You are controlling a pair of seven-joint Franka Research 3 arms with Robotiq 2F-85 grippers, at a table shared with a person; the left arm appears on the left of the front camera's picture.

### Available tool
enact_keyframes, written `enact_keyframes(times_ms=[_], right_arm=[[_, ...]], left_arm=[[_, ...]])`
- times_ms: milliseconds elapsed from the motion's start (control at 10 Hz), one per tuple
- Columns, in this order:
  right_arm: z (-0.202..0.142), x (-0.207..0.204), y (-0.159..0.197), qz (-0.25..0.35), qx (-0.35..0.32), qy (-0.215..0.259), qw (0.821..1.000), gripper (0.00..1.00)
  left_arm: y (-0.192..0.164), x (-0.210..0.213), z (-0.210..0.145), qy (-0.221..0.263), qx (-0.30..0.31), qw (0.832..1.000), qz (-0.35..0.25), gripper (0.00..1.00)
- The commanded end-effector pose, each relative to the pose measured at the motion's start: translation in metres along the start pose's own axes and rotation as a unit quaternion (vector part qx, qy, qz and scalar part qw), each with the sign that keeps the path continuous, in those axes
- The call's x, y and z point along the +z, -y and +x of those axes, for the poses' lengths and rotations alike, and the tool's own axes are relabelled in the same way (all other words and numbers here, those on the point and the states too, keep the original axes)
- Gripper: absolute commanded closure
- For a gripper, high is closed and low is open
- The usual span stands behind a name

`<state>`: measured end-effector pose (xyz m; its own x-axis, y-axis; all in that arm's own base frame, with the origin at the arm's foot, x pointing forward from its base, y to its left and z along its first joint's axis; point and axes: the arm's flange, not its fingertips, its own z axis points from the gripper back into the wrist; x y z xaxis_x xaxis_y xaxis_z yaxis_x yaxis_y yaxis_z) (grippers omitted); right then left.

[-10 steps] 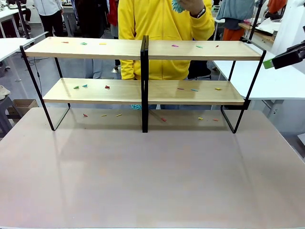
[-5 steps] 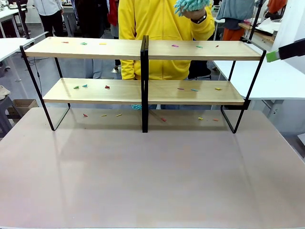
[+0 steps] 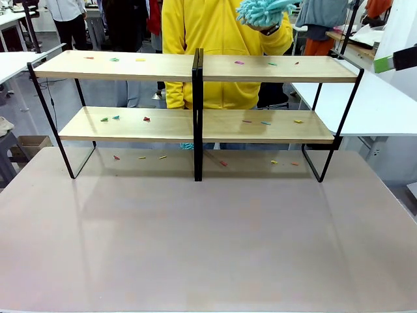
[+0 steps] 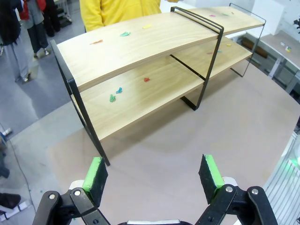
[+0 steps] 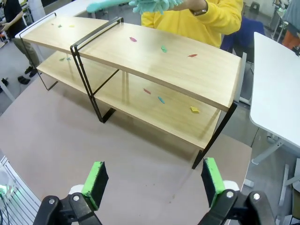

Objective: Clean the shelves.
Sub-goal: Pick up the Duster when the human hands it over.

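Observation:
The shelves (image 3: pixel 195 98) stand across the far half of the table, two light-wood boards in a black frame with a central post. Small coloured scraps (image 3: pixel 146 119) lie on both boards and on the table beneath. A person in a yellow top stands behind, holding a fluffy teal duster (image 3: pixel 262 11) above the top board's right half. My left gripper (image 4: pixel 153 172) hovers open over the table near the shelves' left end (image 4: pixel 140 42). Off the shelves' right end (image 5: pixel 178 61), my right gripper (image 5: pixel 153 182) hangs open and empty; one of its green-padded fingers (image 3: pixel 383 64) shows at the front view's right edge.
White tables (image 3: pixel 365 104) flank the shelves on the right and at the far left (image 3: pixel 13 62). The brown table (image 3: pixel 208 235) stretches bare in front of the shelves. Other people stand farther back on the left.
The person's hand has brought the teal duster down into view over the top board. My right gripper has risen a little and drawn back toward the right edge.

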<state>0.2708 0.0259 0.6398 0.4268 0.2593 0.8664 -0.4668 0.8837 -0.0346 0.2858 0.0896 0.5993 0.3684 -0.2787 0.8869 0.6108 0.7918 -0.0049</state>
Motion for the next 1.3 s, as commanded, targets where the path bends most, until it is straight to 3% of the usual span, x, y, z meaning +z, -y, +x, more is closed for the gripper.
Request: enact_keyframes(times_ms=[0,500,600,700,800,900,1000,1100,1200], right_arm=[[0.000,0.000,0.001,0.000,-0.001,0.000,1.000,0.00],[0.000,0.000,0.000,0.000,0.000,0.000,1.000,0.00],[0.045,-0.025,0.021,0.143,-0.133,-0.051,0.979,0.00],[0.085,-0.055,0.041,0.236,-0.294,-0.077,0.923,0.00],[0.115,-0.090,0.055,0.261,-0.453,-0.155,0.838,0.00],[0.122,-0.100,0.051,0.222,-0.490,-0.146,0.830,0.00],[0.061,-0.057,0.028,0.149,-0.155,-0.034,0.976,0.00],[0.091,-0.089,0.038,0.188,-0.217,-0.054,0.956,0.00],[0.090,-0.089,0.038,0.192,-0.221,-0.078,0.953,0.00]], left_arm=[[0.002,-0.001,0.001,0.004,-0.004,1.000,-0.007,0.00],[0.002,-0.001,0.001,0.004,-0.004,1.000,-0.007,0.00],[0.002,-0.001,0.001,0.004,-0.004,1.000,-0.007,0.00],[0.002,-0.001,0.001,0.004,-0.004,1.000,-0.007,0.00],[0.002,-0.001,0.001,0.004,-0.004,1.000,-0.007,0.00],[0.002,-0.001,0.001,0.004,-0.004,1.000,-0.007,0.00],[0.002,-0.001,0.001,0.004,-0.004,1.000,-0.007,0.00],[0.002,-0.001,0.001,0.004,-0.004,1.000,-0.007,0.00],[0.002,-0.001,0.001,0.004,-0.004,1.000,-0.007,0.00]])
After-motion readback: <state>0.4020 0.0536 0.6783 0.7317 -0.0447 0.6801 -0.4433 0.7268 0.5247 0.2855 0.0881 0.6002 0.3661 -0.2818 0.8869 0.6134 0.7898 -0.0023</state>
